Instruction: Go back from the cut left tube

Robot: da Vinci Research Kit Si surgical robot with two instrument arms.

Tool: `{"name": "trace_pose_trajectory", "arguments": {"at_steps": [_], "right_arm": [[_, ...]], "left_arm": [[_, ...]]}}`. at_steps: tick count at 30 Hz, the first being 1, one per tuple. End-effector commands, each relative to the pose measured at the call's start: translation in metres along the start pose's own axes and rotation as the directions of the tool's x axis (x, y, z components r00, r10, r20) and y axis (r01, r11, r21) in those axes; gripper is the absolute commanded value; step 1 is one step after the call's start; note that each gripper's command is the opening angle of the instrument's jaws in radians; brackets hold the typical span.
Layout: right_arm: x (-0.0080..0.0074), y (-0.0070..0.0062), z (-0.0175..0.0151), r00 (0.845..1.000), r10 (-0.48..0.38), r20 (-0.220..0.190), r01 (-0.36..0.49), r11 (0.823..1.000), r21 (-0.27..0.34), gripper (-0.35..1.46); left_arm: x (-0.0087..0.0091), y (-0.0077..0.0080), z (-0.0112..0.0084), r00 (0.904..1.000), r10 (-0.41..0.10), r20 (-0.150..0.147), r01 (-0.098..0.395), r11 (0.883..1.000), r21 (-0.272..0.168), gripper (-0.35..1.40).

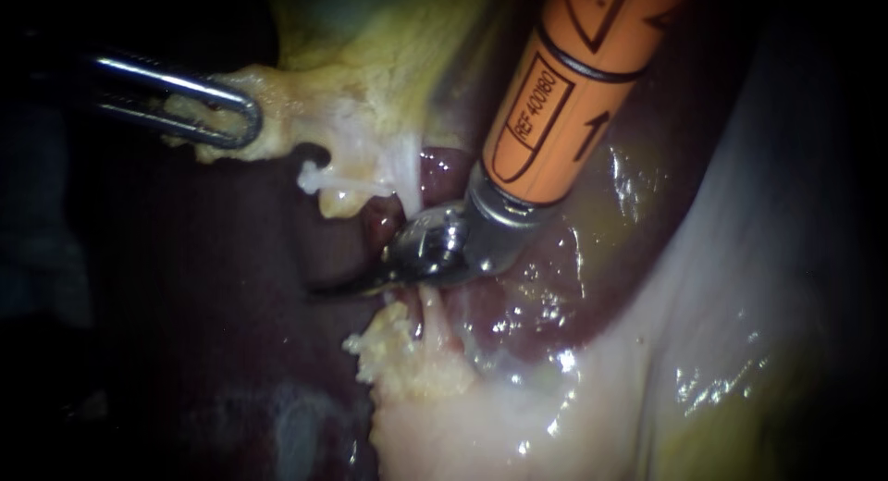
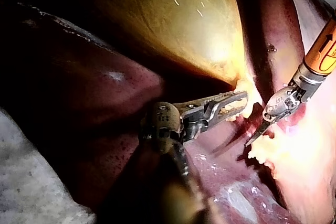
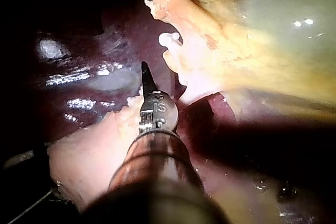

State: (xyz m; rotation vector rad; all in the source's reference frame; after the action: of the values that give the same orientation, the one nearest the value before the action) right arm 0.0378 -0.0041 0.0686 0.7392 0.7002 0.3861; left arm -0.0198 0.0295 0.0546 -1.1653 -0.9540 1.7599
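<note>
My right instrument, on an orange shaft, ends in thin curved blades that lie together, with nothing between them. The blades point left, just below the pale cut stub of the left tube that hangs from the yellowish gallbladder tissue. A fatty lower stump lies under the blades. My left instrument has its jaws shut on the gallbladder tissue at upper left, holding it stretched. The right wrist view shows the blade tip short of the stub. In the left wrist view the blades hang near the left instrument's jaws.
Dark red liver fills the lower left. The gallbladder body bulges beyond the left instrument's jaws. Pale glistening tissue spreads across the lower right. A reddish fold sits beside the right instrument's wrist.
</note>
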Motion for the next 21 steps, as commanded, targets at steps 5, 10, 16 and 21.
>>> {"name": "trace_pose_trajectory", "arguments": {"at_steps": [5, 10, 16, 21], "right_arm": [[0.0000, 0.0000, 0.0000, 1.000, 0.000, 0.000, 0.000, 1.000, 0.000, -0.35], [0.0000, 0.0000, 0.0000, 1.000, 0.000, -0.003, 0.000, 1.000, 0.001, -0.35], [0.0000, 0.0000, 0.0001, 1.000, -0.001, -0.010, 0.001, 1.000, 0.018, -0.35], [-0.0003, 0.0000, 0.0003, 0.998, -0.006, -0.065, 0.009, 0.999, 0.045, 0.72]], "left_arm": [[-0.0001, 0.0000, 0.0001, 1.0000, 0.000, 0.000, 0.000, 1.000, 0.001, -0.35], [-0.0001, 0.0000, 0.0001, 1.0000, 0.000, 0.000, 0.000, 1.000, 0.001, -0.35], [-0.0001, 0.0000, 0.0000, 1.0000, 0.000, 0.000, 0.000, 1.000, 0.001, -0.35], [-0.0001, 0.0000, 0.0000, 1.0000, 0.000, 0.000, 0.000, 1.000, 0.001, -0.35]]}}
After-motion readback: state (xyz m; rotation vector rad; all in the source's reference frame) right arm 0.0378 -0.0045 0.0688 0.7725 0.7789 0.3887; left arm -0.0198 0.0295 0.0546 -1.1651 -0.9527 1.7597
